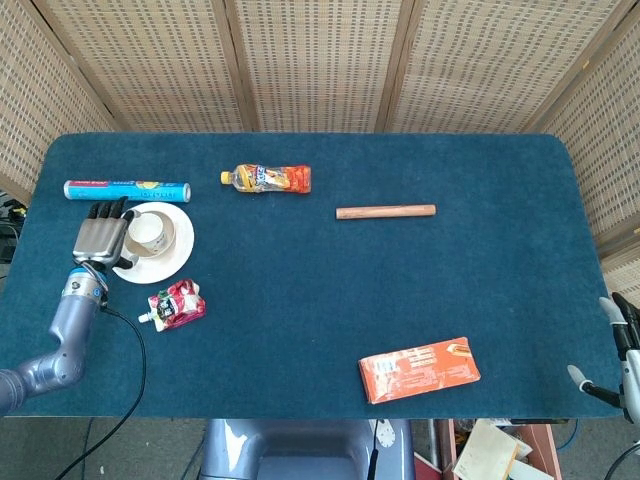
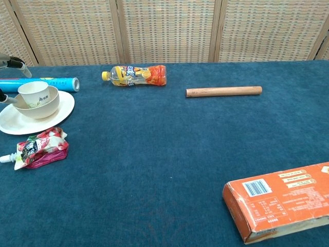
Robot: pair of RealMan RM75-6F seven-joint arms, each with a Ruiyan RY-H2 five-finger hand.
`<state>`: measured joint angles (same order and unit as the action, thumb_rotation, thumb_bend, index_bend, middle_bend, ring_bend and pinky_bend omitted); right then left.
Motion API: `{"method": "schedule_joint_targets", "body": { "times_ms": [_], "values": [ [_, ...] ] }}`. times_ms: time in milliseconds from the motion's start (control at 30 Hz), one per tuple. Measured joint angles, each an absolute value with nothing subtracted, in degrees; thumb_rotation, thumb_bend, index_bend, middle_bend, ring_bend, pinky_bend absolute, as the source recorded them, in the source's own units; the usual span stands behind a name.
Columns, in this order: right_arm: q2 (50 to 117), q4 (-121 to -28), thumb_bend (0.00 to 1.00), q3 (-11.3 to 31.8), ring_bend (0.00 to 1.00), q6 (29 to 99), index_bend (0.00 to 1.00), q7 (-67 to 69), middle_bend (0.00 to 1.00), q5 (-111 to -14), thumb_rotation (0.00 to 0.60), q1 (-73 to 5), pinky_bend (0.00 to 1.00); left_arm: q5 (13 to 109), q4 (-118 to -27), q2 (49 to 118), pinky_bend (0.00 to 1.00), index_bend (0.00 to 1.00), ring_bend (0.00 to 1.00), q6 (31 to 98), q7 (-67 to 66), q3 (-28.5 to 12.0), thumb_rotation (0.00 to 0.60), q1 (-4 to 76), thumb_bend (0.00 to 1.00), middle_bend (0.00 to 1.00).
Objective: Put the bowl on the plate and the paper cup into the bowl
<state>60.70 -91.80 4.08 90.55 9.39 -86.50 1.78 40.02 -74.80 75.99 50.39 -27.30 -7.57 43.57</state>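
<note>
Cup seated in bowl, bowl on plate.
Your cup (image 2: 32,91) stands upright in the bowl (image 2: 40,107) on the plate (image 2: 56,114). Your left hand (image 1: 97,239) sits beside it, fingers spread, holding nothing. Your right hand (image 1: 622,352) is at the table edge; it is open and holding nothing.

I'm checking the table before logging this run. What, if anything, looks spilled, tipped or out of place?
Nothing looks spilled or damaged. The paper cup stands upright in the bowl, which sits on the plate. The juice bottle, wooden rod and red pouch lie on their sides, but nothing has leaked.
</note>
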Motion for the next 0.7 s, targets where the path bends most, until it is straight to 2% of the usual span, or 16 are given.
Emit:
{"method": "schedule_joint_targets", "body": {
  "times_ms": [267, 467, 700],
  "values": [
    [60.68, -91.92, 0.17, 4.05, 0.0, 90.75, 0.0, 9.31, 0.0, -86.62, 0.6, 1.85, 0.0, 42.25, -77.42, 73.87, 0.0, 0.18, 0.0, 51.59, -25.34, -8.22, 0.6, 42.56, 0.27, 0.0],
    [60.66, -91.97, 0.17, 4.05, 0.0, 90.94, 0.0, 9.26, 0.0, -86.75, 0.6, 1.9, 0.0, 43.86, -79.3, 73.14, 0.0, 0.24, 0.0, 51.9, -24.11, -8.29, 0.6, 42.03, 0.27, 0.0],
    [60.69, -92.03, 0.17, 3.98, 0.0, 90.97, 0.0, 9.1, 0.0, -86.85, 0.6, 1.9, 0.0, 45.7, -78.77, 74.35, 0.0, 0.25, 0.0, 55.07, -25.38, -8.18, 0.6, 41.58, 0.27, 0.0]
  ]
}}
